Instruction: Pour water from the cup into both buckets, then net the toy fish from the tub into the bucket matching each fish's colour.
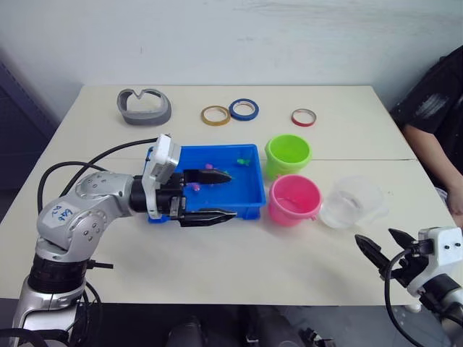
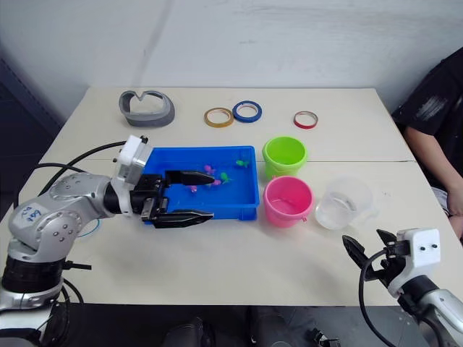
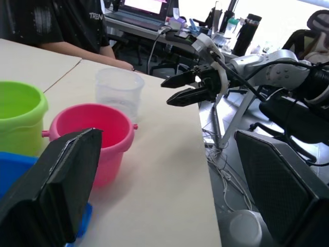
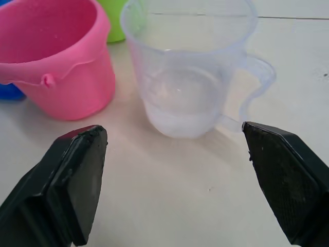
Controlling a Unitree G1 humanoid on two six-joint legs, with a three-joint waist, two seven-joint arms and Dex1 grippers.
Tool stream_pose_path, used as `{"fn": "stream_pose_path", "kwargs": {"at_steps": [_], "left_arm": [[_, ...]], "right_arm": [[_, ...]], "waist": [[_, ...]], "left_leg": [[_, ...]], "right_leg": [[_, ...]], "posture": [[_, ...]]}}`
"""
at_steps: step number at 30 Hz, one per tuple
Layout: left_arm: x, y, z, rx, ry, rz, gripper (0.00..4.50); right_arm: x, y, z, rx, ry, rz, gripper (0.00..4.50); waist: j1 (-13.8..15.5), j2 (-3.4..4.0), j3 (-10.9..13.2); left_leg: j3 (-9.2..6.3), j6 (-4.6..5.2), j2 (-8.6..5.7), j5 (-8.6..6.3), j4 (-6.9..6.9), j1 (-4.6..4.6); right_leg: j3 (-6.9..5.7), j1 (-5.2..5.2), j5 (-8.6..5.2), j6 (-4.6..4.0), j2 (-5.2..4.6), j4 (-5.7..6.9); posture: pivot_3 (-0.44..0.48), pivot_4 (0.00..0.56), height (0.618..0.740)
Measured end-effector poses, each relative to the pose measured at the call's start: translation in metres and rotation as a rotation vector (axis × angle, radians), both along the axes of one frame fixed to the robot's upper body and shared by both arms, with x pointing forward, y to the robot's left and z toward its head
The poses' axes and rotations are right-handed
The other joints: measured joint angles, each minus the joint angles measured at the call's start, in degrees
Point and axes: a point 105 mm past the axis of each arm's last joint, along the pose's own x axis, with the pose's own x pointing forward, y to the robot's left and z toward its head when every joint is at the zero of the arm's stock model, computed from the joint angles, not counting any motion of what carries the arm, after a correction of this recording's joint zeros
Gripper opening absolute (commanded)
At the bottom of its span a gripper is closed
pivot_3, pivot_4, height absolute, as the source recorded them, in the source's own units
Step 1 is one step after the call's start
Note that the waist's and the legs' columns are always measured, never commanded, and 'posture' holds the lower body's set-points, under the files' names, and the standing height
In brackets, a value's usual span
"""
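We have our right gripper (image 1: 382,246) spread wide at the near right edge of the table (image 1: 217,267), facing the clear cup (image 1: 350,202) but apart from it. The cup stands upright just to the right of the pink bucket (image 1: 293,199), with a little water in its bottom and its handle (image 4: 255,87) turned to the right. We judge the grasp to be the risky part: if one finger strikes the thin wall, the cup may slide into the pink bucket or tip and spill the little water it holds. Closing on the handle alone may let the cup swing as we lift.

Our left gripper (image 1: 223,195) is open and holds nothing, one finger over the blue tub (image 1: 249,195) and the other over its near rim. A drop of that arm could press the rim and jolt the toy fish (image 2: 225,178).

We count two buckets, the lime green bucket (image 1: 288,154) behind the pink one, one cup and one tub. In the tub we make out several tiny pink and green fish; an exact number is too small to tell. At the far edge lie three tape rolls (image 1: 244,109) and one grey curved piece (image 1: 144,108). A person's dark sleeve (image 1: 438,101) shows at the right.
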Motion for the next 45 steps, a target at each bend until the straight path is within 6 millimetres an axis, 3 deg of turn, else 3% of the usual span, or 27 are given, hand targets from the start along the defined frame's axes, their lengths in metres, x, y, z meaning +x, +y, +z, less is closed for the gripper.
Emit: {"fn": "stream_pose_path", "kwargs": {"at_steps": [4,9,13,23,26,28,42,45], "left_arm": [[0.005,-0.007,0.004,-0.017,-0.011,0.0,4.5],[0.006,-0.01,0.007,-0.009,-0.036,0.0,4.5],[0.007,-0.01,0.007,-0.008,-0.038,0.006,4.5],[0.008,-0.014,0.005,0.0,-0.039,0.009,4.5],[0.008,-0.015,0.004,0.0,-0.038,0.011,4.5],[0.008,-0.016,0.004,-0.003,-0.037,0.009,4.5],[0.01,-0.015,0.001,0.006,-0.035,0.028,4.5],[0.01,-0.015,0.001,0.008,-0.035,0.032,4.5]], "right_arm": [[0.008,-0.013,-0.005,0.021,-0.015,-0.118,4.46],[0.02,-0.034,-0.026,0.021,0.016,-0.264,4.46],[0.031,-0.037,-0.035,0.031,0.019,-0.303,4.46],[0.053,-0.046,-0.034,0.015,-0.026,-0.366,4.46],[0.057,-0.048,-0.032,0.013,-0.044,-0.387,3.65],[0.061,-0.047,-0.032,0.021,-0.048,-0.39,2.77],[0.08,-0.044,-0.032,0.075,-0.083,-0.412,2.77],[0.083,-0.044,-0.033,0.088,-0.088,-0.414,1.92]], "waist": [[0.07,0.0,0.0],[-0.13,0.03,0.0],[-0.14,0.05,0.0],[-0.09,0.06,0.01],[-0.14,0.07,0.01],[-0.07,0.07,0.01],[-0.22,0.08,0.02],[-0.23,0.08,0.02]], "left_leg": [[-0.01,0.0,0.0,0.0,0.02,-0.02],[0.02,0.0,0.0,0.0,0.01,0.0],[0.02,-0.01,-0.01,0.01,0.02,0.0],[0.03,0.0,-0.01,0.01,0.02,-0.02],[0.03,-0.01,-0.01,0.01,0.01,-0.02],[0.03,-0.01,-0.01,0.01,0.01,-0.02],[0.04,-0.01,-0.01,0.01,0.01,-0.02],[0.04,-0.01,-0.01,0.01,0.01,-0.02]], "right_leg": [[0.01,-0.02,0.0,0.0,0.0,-0.03],[0.04,-0.04,0.0,0.0,0.0,0.01],[0.04,-0.05,0.0,0.0,0.0,0.03],[0.07,-0.08,0.0,0.0,0.0,0.02],[0.07,-0.08,0.0,0.0,0.0,0.03],[0.07,-0.08,0.0,0.0,0.0,0.03],[0.07,-0.09,0.0,0.0,0.0,0.04],[0.08,-0.09,0.0,0.0,0.0,0.04]], "posture": [[0.0,0.15,0.74],[0.0,0.15,0.74],[0.0,0.15,0.74],[0.0,0.15,0.74],[0.0,0.15,0.74],[0.0,0.15,0.74],[0.0,0.15,0.74],[0.0,0.15,0.74]]}}
